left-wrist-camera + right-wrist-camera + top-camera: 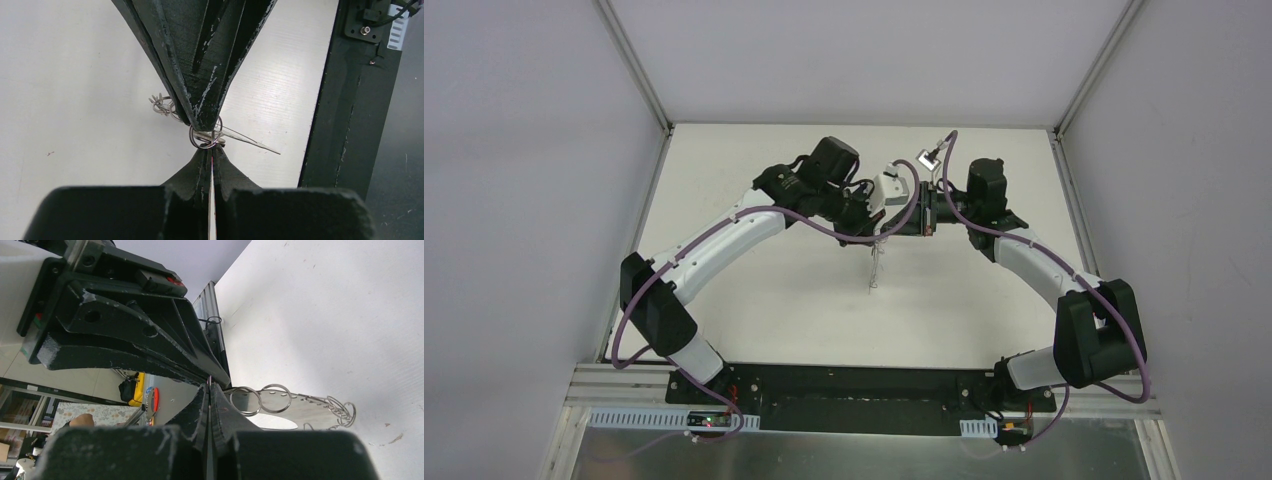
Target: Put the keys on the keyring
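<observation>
White table (pixel 774 300) is being viewed between plain pale walls, with both arms being held nose to nose above the table's middle. Left gripper (pixel 206 155) and right gripper (pixel 210 387) are each being held pressed fully together, tip against tip. The keyring (pixel 300 410) is being carried at that nip, above the table's middle and clear of it, hanging down toward it. Which pair of fingers is bearing it cannot be told.

Progress is being judged as part-way. The keyring is being presented off the table, but a black-headed key is not being made out in any view. It may be hidden between the pads. Threading is therefore being recorded as unconfirmed, and probably not yet done.

The keyring is showing as a thin, pale silvery loop seen nearly edge-on. Small wire rings (pixel 275 397) are strung along its rim, two of them being crowded just beside the closed tips.
</observation>
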Controlling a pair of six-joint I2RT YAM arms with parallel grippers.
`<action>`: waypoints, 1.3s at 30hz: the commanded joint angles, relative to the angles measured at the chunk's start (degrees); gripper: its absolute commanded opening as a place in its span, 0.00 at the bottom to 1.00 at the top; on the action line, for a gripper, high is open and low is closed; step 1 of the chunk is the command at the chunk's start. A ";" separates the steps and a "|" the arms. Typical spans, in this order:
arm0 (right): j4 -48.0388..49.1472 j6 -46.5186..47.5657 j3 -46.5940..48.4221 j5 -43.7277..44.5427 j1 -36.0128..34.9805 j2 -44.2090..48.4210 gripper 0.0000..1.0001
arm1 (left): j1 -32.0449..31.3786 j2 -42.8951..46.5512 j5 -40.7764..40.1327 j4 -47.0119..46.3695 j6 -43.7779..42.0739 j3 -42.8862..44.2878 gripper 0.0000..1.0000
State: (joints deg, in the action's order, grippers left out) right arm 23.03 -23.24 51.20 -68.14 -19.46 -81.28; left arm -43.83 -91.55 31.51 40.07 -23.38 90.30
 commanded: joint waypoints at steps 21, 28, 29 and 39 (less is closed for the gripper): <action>4.41 -5.99 -0.13 10.05 0.59 1.91 0.00 | -1.87 -1.17 -9.58 -2.71 5.81 2.50 0.00; 4.41 -6.13 -0.53 11.37 0.63 1.33 0.00 | -1.96 -2.44 -11.51 -2.34 7.34 4.20 0.00; 4.40 -6.09 -0.62 11.61 0.64 1.31 0.00 | -1.96 -2.53 -11.93 -2.51 7.83 4.34 0.00; 4.48 -6.20 -1.10 13.50 1.50 0.43 0.00 | -1.96 -2.90 -8.61 -1.99 8.77 4.58 0.00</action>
State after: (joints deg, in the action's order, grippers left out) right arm 24.18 -28.60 50.15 -56.18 -18.81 -80.86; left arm -45.06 -94.59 20.16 37.63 -15.62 92.75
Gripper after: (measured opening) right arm 0.007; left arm 0.008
